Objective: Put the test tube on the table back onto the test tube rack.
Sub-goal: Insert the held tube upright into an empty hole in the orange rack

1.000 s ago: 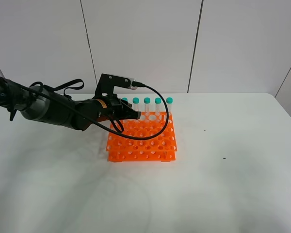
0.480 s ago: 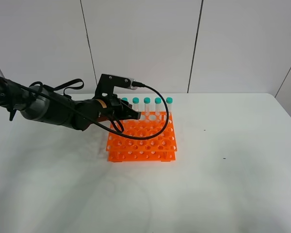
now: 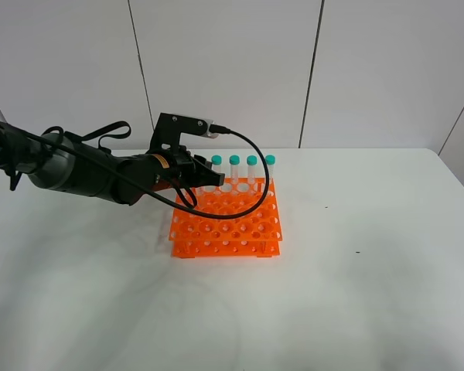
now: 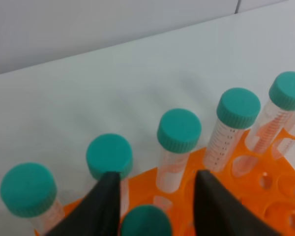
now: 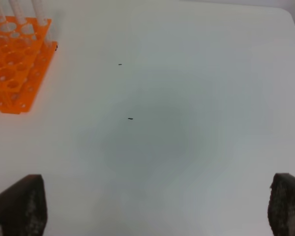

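A: Figure, high view. Where is the left gripper (image 3: 210,177)?
B: Left of centre, over the back-left part of the test tube rack (image 3: 228,232), which sits mid-frame on the table (image 3: 371,294).

A: And the state of its pincer?
B: In the left wrist view the gripper (image 4: 155,196) has its two dark fingers (image 4: 105,206) parted, released; the teal cap of the test tube (image 4: 146,223) stands between them at the bottom edge, seated in the rack (image 4: 265,196). Whether the fingers touch the cap cannot be told.

A: Other tubes?
B: A row of teal-capped tubes (image 4: 179,130) stands upright along the rack's far edge.

A: The right gripper (image 5: 157,206)?
B: Spread wide, empty, its fingertips (image 5: 19,204) at the lower corners, above bare table (image 5: 187,123); the rack (image 5: 14,69) lies upper left.
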You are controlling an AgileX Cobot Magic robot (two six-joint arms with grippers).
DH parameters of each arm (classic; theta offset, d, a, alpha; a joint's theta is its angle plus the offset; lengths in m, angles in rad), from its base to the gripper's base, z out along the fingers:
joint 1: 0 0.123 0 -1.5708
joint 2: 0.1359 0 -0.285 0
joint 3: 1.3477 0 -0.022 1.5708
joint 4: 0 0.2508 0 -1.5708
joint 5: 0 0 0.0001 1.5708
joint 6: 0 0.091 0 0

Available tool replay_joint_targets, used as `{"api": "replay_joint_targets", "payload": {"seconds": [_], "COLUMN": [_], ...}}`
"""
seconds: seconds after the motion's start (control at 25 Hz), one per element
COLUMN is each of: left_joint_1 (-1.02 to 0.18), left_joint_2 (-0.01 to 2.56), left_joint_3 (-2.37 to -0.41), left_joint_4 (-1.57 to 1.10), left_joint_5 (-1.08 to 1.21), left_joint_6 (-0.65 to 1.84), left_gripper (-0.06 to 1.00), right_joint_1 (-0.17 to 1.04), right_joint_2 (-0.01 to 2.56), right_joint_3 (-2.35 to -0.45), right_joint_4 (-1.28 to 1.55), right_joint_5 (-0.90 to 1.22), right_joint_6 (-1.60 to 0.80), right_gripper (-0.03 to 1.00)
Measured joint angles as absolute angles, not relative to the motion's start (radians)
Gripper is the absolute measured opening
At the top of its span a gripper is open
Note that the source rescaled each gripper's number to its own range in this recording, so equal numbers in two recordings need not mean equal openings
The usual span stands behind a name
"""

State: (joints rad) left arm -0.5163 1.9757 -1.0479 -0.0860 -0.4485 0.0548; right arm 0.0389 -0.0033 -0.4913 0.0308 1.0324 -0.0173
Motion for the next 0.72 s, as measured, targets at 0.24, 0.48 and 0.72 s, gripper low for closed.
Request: {"api": "replay_joint_targets", "payload": {"seconds": [0.24,0.48,0.72], "left_joint_1": [-0.516,-0.516,-0.516], "left_joint_2": [1.966,1.890,1.785], "left_joint_3": [-1.048,-1.048,-1.048], "left_joint_4": [-0.086,-0.086,-0.086], "left_joint_5": [-0.446,-0.446,-0.347], "left_joint_6": [0.055,0.074,0.131], "left_gripper": [0.54,0.60,0.65], "right_joint_1": [0.039,0.039,0.039], "right_joint_2": [-0.003,-0.003,-0.003], "right_joint_3": [-0.491,-0.491,-0.491], "right_joint_4": [0.031,0.031,0.031], "right_joint_5": [1.032,1.032,1.032], "right_joint_6": [-0.017,-0.017,-0.017], "right_gripper": [1.00,1.00,1.00]}}
